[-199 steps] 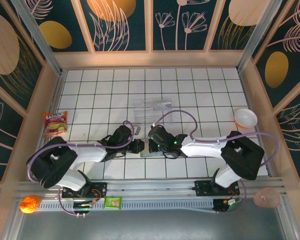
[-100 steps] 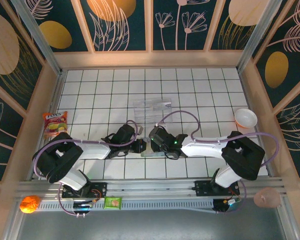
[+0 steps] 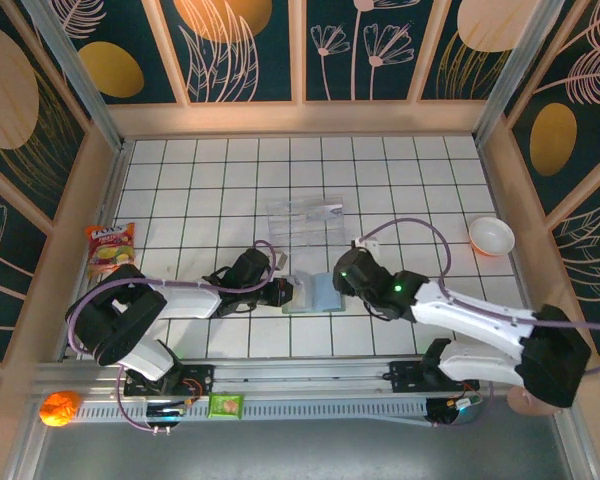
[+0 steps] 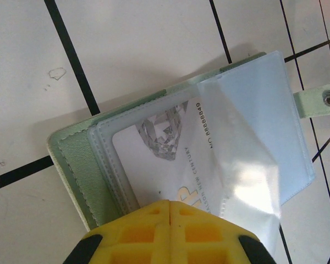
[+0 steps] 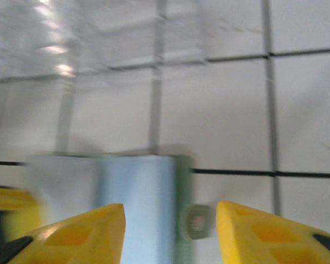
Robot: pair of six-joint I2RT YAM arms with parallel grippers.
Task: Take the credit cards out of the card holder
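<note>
Left gripper [image 4: 169,208]: yellow fingers together, closed over the card in its sleeve. Likely an anchor, so the holder does not slide on the table [image 3: 180,200] while the other arm pulls.

Holder lies open and flat between the 2 arms, snap tab [image 4: 319,102] unfastened. 1 white card [image 4: 154,137] sits in a clear sleeve [image 4: 286,137], number side up.

Right gripper [image 5: 168,212]: fingers apart, holding nothing, low over the holder's tab side. Judged to be lining up for the next pull.

Beyond, well apart: see-through plastic sleeve or bag. Apparently the drop spot, kept away from the work area.

Far right: white bowl [image 3: 491,236], not involved.
</note>
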